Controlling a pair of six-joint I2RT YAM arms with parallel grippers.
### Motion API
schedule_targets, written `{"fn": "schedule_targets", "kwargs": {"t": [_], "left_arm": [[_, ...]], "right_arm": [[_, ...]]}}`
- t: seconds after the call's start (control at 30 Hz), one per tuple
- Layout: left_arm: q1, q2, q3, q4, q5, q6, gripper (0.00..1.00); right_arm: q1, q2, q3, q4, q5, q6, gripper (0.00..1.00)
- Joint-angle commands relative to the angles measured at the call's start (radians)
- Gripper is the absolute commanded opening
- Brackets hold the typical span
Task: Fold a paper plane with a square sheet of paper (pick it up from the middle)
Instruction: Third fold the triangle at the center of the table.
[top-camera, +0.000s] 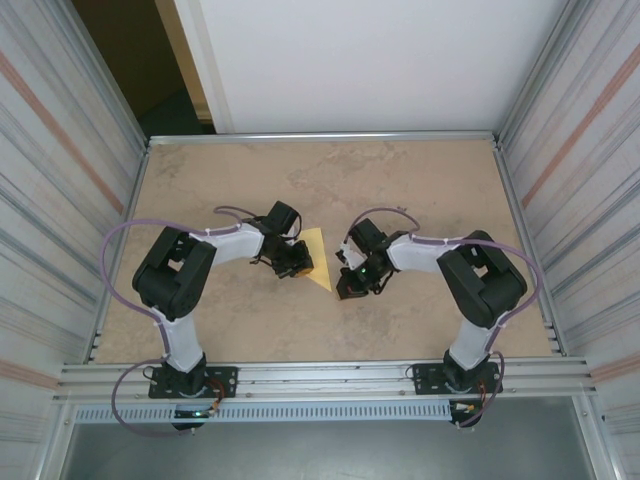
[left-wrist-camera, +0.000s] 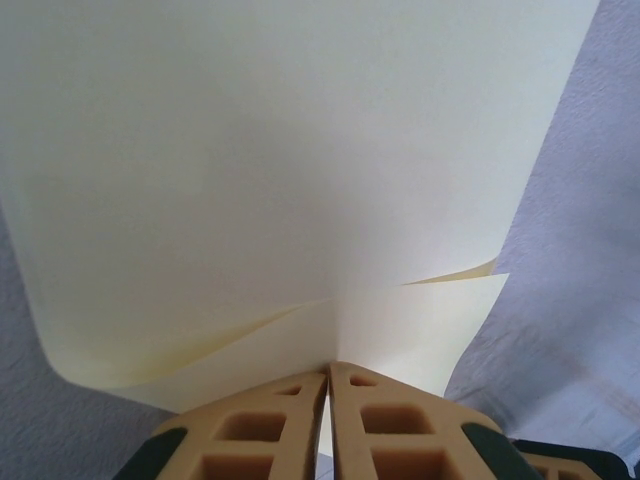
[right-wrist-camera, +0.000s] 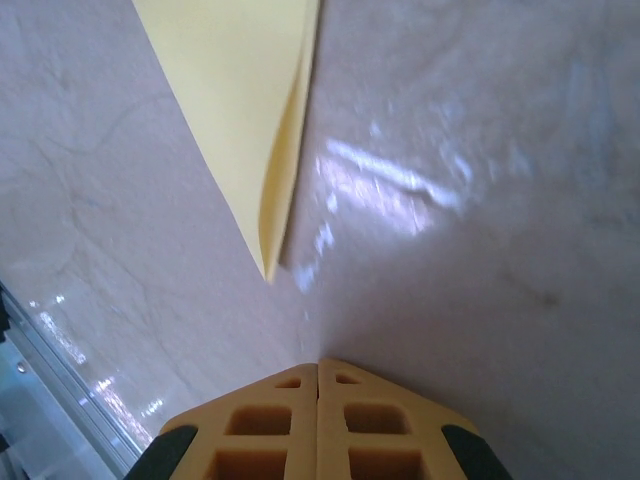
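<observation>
The square sheet of paper (top-camera: 319, 256) lies near the middle of the counter (top-camera: 420, 190), between the two arms. From above it reads as a yellow triangle rather than a square, so one part looks doubled over another. The left hand (left-wrist-camera: 327, 374) is low at an edge of it: in the left wrist view its tan fingers (left-wrist-camera: 270, 420) are slightly apart at the sheet where two layers meet, the upper layer curling up and away, the lower lying flatter. The right hand (right-wrist-camera: 318, 364) is pressed together on nothing, low over bare counter, with the sheet's pointed corner a little ahead of it and apart from it. The step in hand looks like setting an early fold, since no dart shape is there yet. To do it well, the left hand should act as a steady anchor and not tug — thin paper will buckle or slide. The layers' edges want lining up before any crease is pressed. The right hand could serve as a blunt presser, run along the fold from the left hand's end toward the tip, slowly, so it does not catch the loose flap.
</observation>
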Motion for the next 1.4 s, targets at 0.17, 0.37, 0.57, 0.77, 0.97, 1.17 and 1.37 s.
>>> {"fn": "schedule_targets", "kwargs": {"t": [0.17,0.37,0.57,0.77,0.97,1.17,1.37], "left_arm": [[0.007,0.086,-0.035,-0.096,-0.106,0.019,0.12],[0.007,0.079,-0.032,-0.090,-0.099,0.018,0.12],[0.007,0.072,-0.032,-0.085,-0.092,0.018,0.12],[0.011,0.045,-0.019,-0.056,-0.075,0.045,0.12],[0.010,-0.071,-0.007,0.078,-0.056,0.120,0.13],[-0.035,-0.132,-0.111,0.224,-0.038,0.125,0.09],[-0.074,-0.116,-0.149,0.252,-0.046,0.108,0.06]], "right_arm": [[0.036,0.006,0.100,0.053,0.021,0.069,0.03],[0.047,0.116,0.179,0.077,0.025,0.079,0.00],[0.038,0.164,0.192,0.062,0.035,0.072,0.00],[0.031,0.184,0.160,0.035,0.060,0.063,0.00],[0.006,0.193,0.136,0.015,0.067,0.069,0.00],[0.006,0.196,0.139,0.011,0.065,0.072,0.00],[0.005,0.197,0.141,0.009,0.058,0.073,0.00]]}}
